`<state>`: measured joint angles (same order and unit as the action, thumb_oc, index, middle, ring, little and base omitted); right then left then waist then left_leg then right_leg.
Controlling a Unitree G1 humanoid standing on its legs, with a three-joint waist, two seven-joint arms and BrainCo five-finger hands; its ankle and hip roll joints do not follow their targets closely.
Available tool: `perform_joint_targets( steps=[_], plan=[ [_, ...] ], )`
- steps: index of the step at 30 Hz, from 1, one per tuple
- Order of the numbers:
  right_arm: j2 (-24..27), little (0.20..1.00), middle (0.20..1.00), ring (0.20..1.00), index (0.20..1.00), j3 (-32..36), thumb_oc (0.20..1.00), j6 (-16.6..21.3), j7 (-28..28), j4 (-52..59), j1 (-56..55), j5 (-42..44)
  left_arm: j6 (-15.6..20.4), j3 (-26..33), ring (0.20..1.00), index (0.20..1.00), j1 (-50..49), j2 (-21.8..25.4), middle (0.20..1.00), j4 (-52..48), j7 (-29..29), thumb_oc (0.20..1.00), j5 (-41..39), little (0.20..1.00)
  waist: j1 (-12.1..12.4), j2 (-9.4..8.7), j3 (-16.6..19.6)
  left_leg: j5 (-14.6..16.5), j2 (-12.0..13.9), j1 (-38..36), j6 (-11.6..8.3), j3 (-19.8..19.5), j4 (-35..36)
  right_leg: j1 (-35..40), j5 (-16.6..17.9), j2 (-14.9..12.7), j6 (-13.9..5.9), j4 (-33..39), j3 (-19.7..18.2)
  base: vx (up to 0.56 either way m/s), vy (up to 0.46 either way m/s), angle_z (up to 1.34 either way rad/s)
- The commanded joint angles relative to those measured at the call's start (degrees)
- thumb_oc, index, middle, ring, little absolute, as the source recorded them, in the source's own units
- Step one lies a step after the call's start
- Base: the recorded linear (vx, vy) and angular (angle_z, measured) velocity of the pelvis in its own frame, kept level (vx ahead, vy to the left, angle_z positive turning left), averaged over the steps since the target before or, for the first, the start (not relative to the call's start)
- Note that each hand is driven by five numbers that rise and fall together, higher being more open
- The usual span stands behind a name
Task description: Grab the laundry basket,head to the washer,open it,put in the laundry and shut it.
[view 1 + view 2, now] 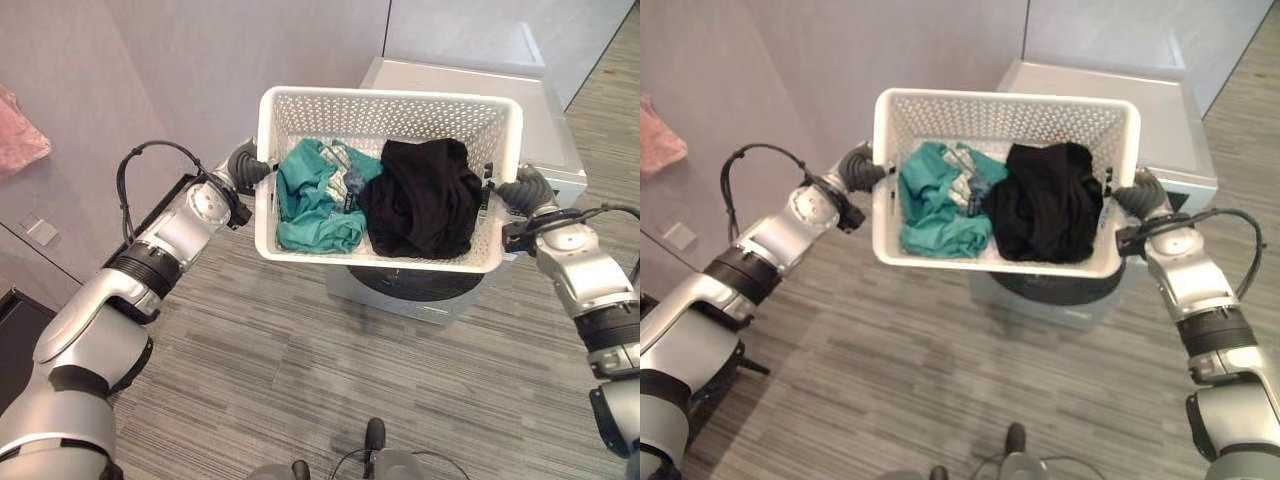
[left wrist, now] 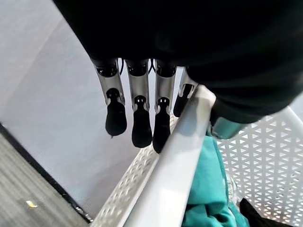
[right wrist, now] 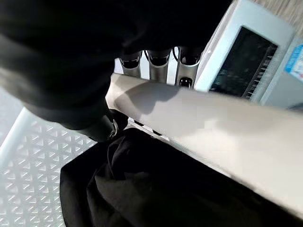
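Observation:
A white perforated laundry basket (image 1: 390, 97) hangs in the air between my two hands, just above the front of the washer (image 1: 552, 130). Inside it lie teal clothes (image 1: 315, 200) on my left and a black garment (image 1: 425, 200) on my right. My left hand (image 1: 245, 165) grips the basket's left rim (image 2: 175, 165), its fingers (image 2: 137, 118) down the outside and the thumb inside. On the opposite rim (image 3: 213, 127) my right hand (image 1: 520, 188) holds likewise, fingers (image 3: 158, 64) under the edge. The washer's dark round door (image 1: 420, 285) shows below the basket.
The silver-white washer stands against a grey wall (image 1: 200, 60), its control panel (image 3: 241, 61) close by my right hand. A pink cloth (image 1: 20, 135) lies at the far left. Striped grey floor (image 1: 300, 380) spreads in front of the washer.

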<state>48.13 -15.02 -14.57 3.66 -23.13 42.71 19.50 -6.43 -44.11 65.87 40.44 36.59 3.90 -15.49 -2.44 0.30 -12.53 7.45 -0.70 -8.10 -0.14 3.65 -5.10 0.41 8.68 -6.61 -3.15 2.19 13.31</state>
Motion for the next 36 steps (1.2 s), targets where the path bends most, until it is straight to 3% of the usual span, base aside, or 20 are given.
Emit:
perform_joint_targets(
  steps=[1,4,5,7,9,12,13,16,19,21,25,29,30,36],
  plan=[
    [2.3,0.2,0.2,0.2,0.2,-3.9,0.2,7.4,0.8,4.4,12.3,0.5,9.3,-4.9,0.2,0.2,10.9,-3.7,0.2,-4.3,-0.9,0.2,-2.2,0.2,1.5,0.84,6.8,-3.0,7.5,1.0,-4.32,-0.4,-7.3,0.7,-8.3,-1.4,-3.85,-4.8,0.6,0.05,-0.202,-0.11],
    [2.0,0.2,0.2,0.2,0.2,-6.4,0.2,7.7,1.0,3.1,15.8,1.5,8.9,-6.1,0.2,0.2,13.2,-1.8,0.2,-4.0,-0.7,0.2,-4.0,0.2,2.0,-0.11,5.2,-8.5,9.0,6.5,-4.19,-2.1,-20.7,2.7,-10.0,1.1,-0.98,-4.6,-0.3,0.03,-0.294,-0.2],
    [2.0,0.2,0.2,0.2,0.2,-7.3,0.2,8.1,1.7,2.0,17.5,2.7,9.0,-6.2,0.2,0.2,13.6,-0.7,0.2,-3.7,-0.6,0.2,-5.1,0.2,2.3,-0.89,4.1,-11.3,9.6,9.8,-3.46,-3.3,-28.6,3.9,-10.8,2.4,0.63,-4.5,-1.2,0.05,-0.318,-0.35],
    [2.3,0.2,0.2,0.2,0.2,-8.0,0.2,8.1,1.8,1.1,18.7,3.5,8.9,-6.4,0.2,0.2,14.2,-0.4,0.2,-3.7,-0.6,0.2,-5.8,0.2,2.2,-0.82,3.8,-11.5,10.7,11.0,-3.02,-2.9,-30.3,4.3,-11.2,2.9,1.05,-4.3,-1.1,0.04,-0.15,-0.41],
    [3.5,0.2,0.2,0.2,0.2,-8.7,0.2,7.8,2.3,0.2,20.4,4.3,8.7,-7.4,0.2,0.2,16.1,-1.8,0.2,-3.5,-0.6,0.2,-6.5,0.2,2.1,-1.08,3.7,-10.0,10.5,12.3,-2.5,-2.0,-27.1,5.1,-11.5,2.9,1.01,-3.7,-1.3,0.08,-0.029,-0.1],
    [4.6,0.2,0.2,0.2,0.2,-9.2,0.2,7.8,1.9,-0.5,20.4,3.9,8.9,-7.9,0.2,0.2,17.0,-4.2,0.2,-2.5,-0.6,0.2,-5.5,0.2,2.4,-1.48,3.8,-6.3,7.0,13.4,-2.43,-1.8,-16.4,6.0,-11.9,2.0,-0.14,-3.1,-1.9,0.12,0.076,0.17],
    [3.8,0.2,0.2,0.2,0.2,-9.6,0.2,8.0,1.8,-1.4,20.0,3.5,9.0,-7.9,0.2,0.2,16.4,-5.4,0.2,-1.5,-0.6,0.2,-5.1,0.2,2.9,-1.06,4.1,-6.8,5.2,14.7,-3.31,-2.8,-8.8,6.8,-12.4,1.9,-0.72,-2.7,-2.1,0.17,0.153,-0.04],
    [1.5,0.2,0.2,0.2,0.2,-10.5,0.2,8.2,2.0,-4.0,20.1,3.3,8.8,-8.2,0.2,0.2,16.1,-6.6,0.2,0.7,-0.4,0.2,-4.3,0.2,4.2,-0.42,4.0,-11.0,3.8,16.3,-4.43,-4.9,-2.4,8.5,-13.4,2.0,-1.24,-2.8,-2.3,0.15,0.095,-0.27],
    [-0.6,0.2,0.2,0.2,0.2,-11.4,0.2,8.2,1.9,-5.5,20.8,2.9,8.7,-8.8,0.2,0.2,16.6,-6.6,0.2,2.9,-0.4,0.2,-4.0,0.2,4.9,-0.16,3.6,-12.2,3.8,17.9,-4.77,-5.1,-1.7,9.0,-14.8,1.8,-1.35,-4.5,-3.0,0.13,0.089,-0.51],
    [-3.9,0.2,0.2,0.2,0.2,-12.6,0.2,7.6,1.1,-6.1,20.3,1.9,8.5,-9.5,0.2,0.2,16.9,-6.1,0.2,5.8,-0.8,0.2,-3.7,0.2,5.5,1.3,5.0,-11.8,3.7,15.3,-3.38,-5.2,0.3,9.6,-16.2,2.0,-2.06,-6.6,-4.5,0.33,0.243,-0.68],
    [-5.8,0.2,0.2,0.2,0.2,-11.9,0.2,7.4,0.7,-4.7,18.2,0.7,8.3,-10.3,0.2,0.2,17.6,-4.8,0.2,7.0,-0.6,0.2,-3.2,0.2,5.9,1.31,5.9,-9.3,2.1,13.7,-1.48,-4.4,-1.0,8.5,-17.5,1.2,-2.76,-13.7,-5.8,0.22,0.155,-0.39],
    [-8.3,0.2,0.2,0.2,0.2,-12.1,0.2,7.2,0.7,-5.4,18.9,-0.7,7.4,-11.0,0.2,0.2,18.4,-3.4,0.2,10.2,-1.1,0.2,-3.4,0.2,5.1,2.32,4.9,-6.4,0.5,9.0,2.24,-3.9,-0.8,0.7,-12.8,-0.3,-5.36,-32.7,-7.3,0.2,0.171,-0.18],
    [-9.6,0.2,0.2,0.2,0.2,-12.9,0.2,7.2,0.6,-7.8,20.2,-1.0,7.2,-11.8,0.2,0.2,19.0,-2.8,0.2,11.9,-1.6,0.2,-3.6,0.2,5.0,2.92,4.6,-5.7,0.2,7.1,2.96,-2.9,-0.3,-1.5,-11.5,-2.5,-5.26,-34.9,-6.7,0.16,0.108,-0.39],
    [-9.4,0.2,0.2,0.2,0.2,-14.8,0.2,6.8,0.8,-12.1,23.9,0.2,7.4,-14.1,0.2,0.2,21.3,-3.6,0.2,15.8,-2.1,0.2,-4.2,0.2,3.4,4.59,5.2,-4.9,0.8,6.1,1.93,-3.4,0.4,-3.2,-11.1,-5.4,-4.5,-23.1,-6.4,0.14,-0.004,-0.08]
  ],
)
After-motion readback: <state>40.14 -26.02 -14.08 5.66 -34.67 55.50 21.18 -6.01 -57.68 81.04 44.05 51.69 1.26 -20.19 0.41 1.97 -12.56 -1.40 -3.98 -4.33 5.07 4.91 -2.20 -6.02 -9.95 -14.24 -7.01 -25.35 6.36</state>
